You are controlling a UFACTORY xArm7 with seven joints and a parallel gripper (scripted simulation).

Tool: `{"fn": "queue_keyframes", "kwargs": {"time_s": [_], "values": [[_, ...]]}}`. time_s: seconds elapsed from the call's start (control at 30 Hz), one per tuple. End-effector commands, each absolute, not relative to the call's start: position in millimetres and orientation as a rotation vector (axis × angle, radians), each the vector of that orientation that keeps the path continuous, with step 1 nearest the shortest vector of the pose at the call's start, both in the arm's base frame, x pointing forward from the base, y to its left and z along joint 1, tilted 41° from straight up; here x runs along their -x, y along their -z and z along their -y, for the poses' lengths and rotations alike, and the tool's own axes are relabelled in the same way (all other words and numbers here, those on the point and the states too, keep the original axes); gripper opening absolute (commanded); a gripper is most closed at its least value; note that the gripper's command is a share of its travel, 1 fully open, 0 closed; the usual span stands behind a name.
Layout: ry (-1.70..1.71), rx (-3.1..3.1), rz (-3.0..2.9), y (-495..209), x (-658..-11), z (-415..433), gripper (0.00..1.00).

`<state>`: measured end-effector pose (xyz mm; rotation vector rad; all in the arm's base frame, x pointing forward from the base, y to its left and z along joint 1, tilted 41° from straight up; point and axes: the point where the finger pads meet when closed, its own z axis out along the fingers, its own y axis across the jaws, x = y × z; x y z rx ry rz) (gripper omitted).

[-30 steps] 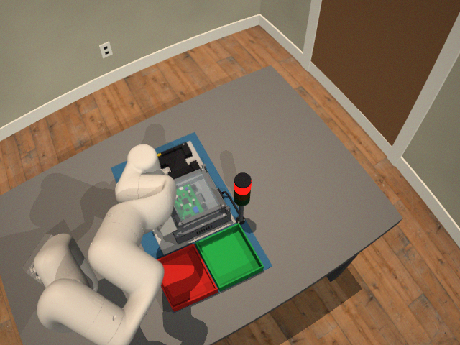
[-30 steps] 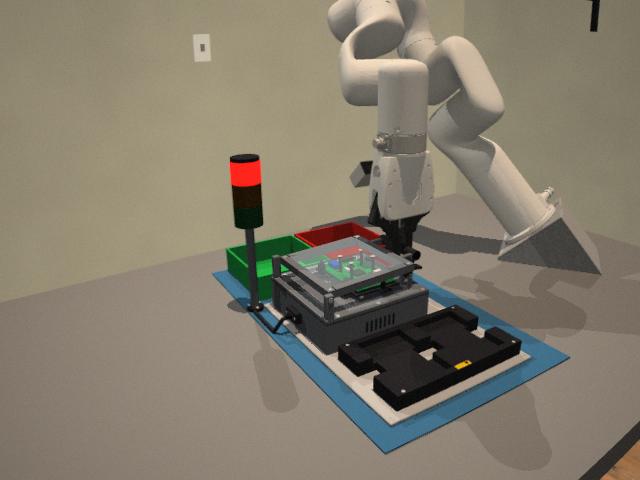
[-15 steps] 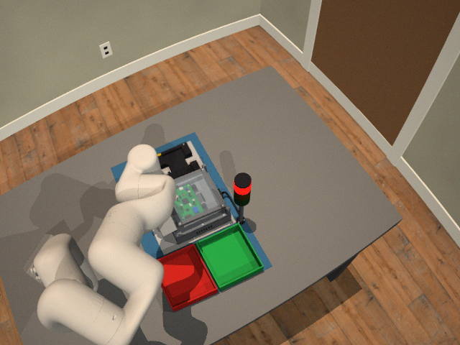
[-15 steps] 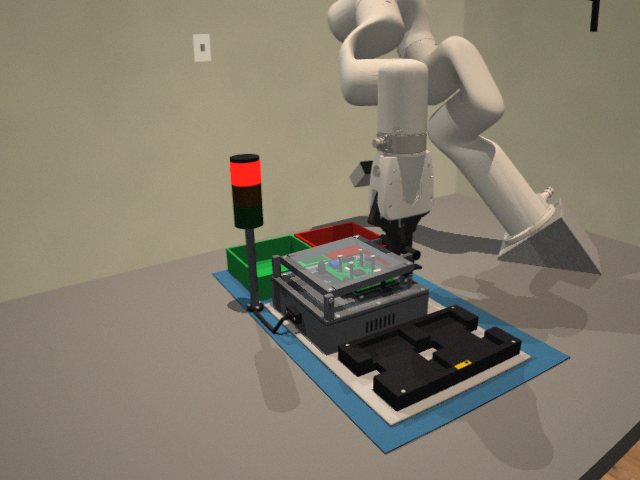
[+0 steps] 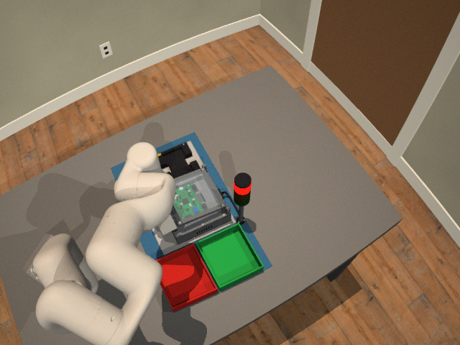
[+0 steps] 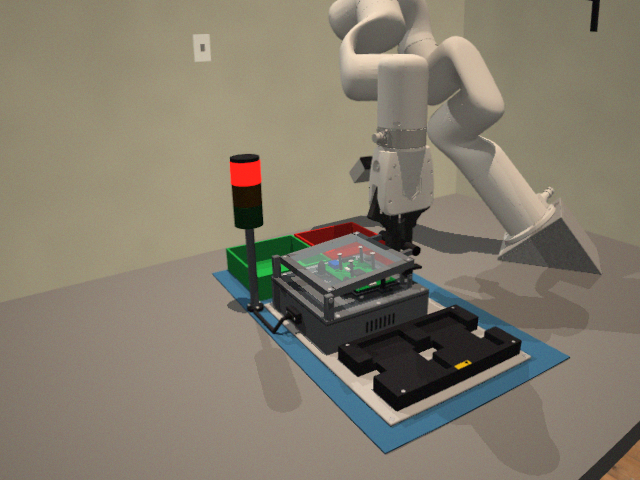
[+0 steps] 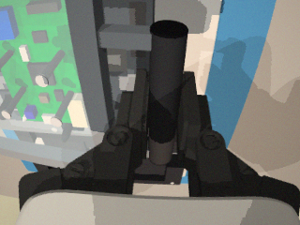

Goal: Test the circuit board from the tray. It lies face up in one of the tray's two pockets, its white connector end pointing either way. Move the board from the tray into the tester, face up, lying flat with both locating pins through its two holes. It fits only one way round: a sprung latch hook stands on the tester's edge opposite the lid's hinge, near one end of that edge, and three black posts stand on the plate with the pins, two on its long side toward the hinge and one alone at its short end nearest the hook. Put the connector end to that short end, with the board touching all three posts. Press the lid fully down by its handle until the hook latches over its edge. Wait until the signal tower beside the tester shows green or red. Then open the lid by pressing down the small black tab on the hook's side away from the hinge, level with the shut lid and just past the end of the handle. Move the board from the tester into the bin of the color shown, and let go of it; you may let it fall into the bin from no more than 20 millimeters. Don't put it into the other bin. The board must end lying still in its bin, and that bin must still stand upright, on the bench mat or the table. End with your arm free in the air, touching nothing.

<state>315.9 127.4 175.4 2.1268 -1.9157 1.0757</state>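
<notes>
The green circuit board [image 5: 187,202] lies in the tester [image 6: 351,304] under the clear lid [image 6: 351,258], which sits about level over it. The board also shows through the lid in the wrist view [image 7: 32,56]. My gripper [image 7: 164,89] is shut on the lid's dark round handle [image 7: 165,75] at the tester's edge away from the hinge. In the exterior view the gripper [image 6: 399,237] stands upright at that edge. My arm hides it in the top view. The signal tower [image 6: 245,178] beside the tester shows red [image 5: 242,184].
The red bin [image 5: 185,276] and the green bin [image 5: 229,256] stand side by side past the tester on the blue mat; both hold nothing. The black tray [image 6: 429,351] lies at the tester's other side with both pockets bare.
</notes>
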Motion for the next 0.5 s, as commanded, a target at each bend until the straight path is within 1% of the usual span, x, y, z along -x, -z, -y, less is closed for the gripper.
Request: {"fn": "queue_keyframes", "kwargs": {"time_s": [0.0, 0.47], "values": [[-1.079, -2.131, 1.917, -181.1, -314.5, -132.0, 0.0], [-1.079, -2.131, 1.917, -199.5, -308.7, -143.9, 0.0]]}}
